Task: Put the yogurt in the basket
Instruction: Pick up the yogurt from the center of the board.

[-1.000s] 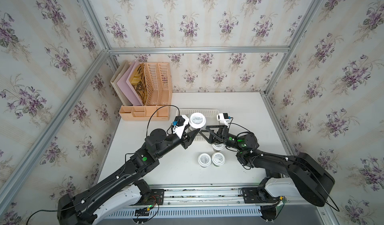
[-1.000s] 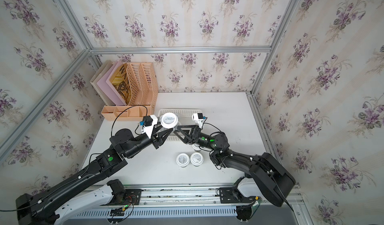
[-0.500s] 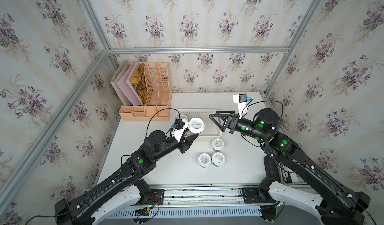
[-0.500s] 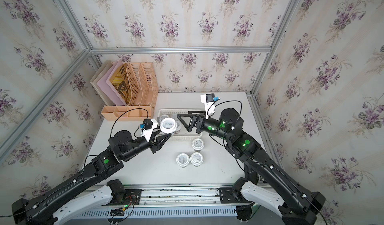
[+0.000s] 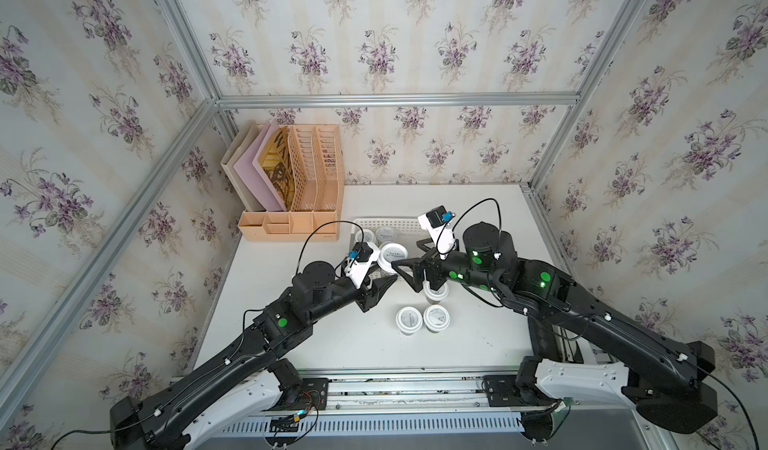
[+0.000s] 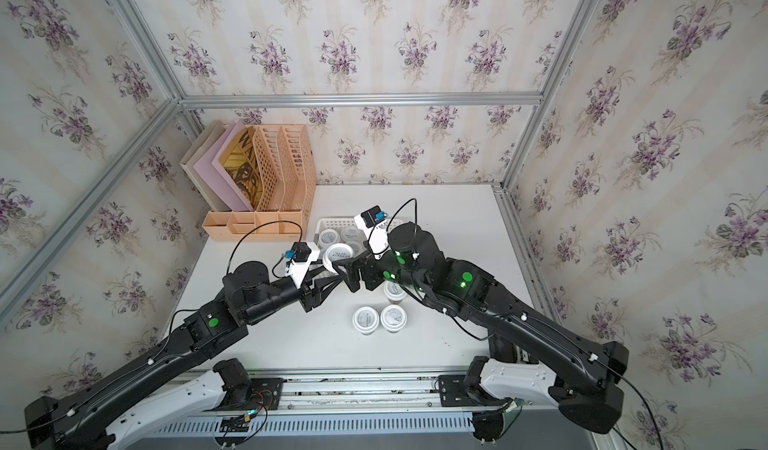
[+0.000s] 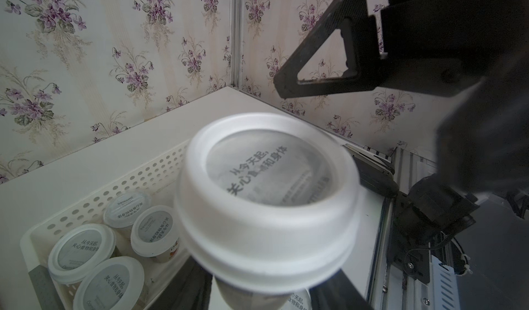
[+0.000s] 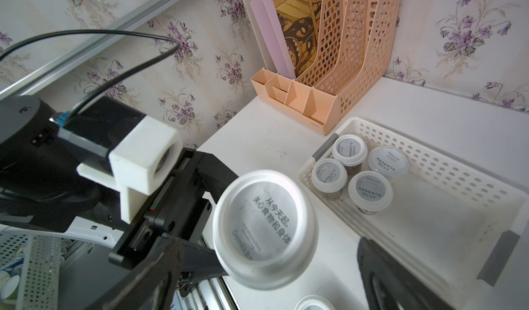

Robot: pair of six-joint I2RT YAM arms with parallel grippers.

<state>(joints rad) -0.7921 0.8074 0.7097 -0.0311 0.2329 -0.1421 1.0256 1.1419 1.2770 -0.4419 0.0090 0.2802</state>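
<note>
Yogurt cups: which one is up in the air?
The yogurt cup squeezed by the left fingers, held above the table. The rest sit inside the basket or on the table.

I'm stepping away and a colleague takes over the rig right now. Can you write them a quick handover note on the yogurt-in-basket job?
Left gripper: shut on a yogurt, raised beside the basket, not yet inside it.
Right gripper: jaws open and empty, close beside that held cup.
Done: four yogurts stand together at one end of the basket.
Left: the held cup, plus three yogurts on the table, one of them partly under the right arm.
</note>
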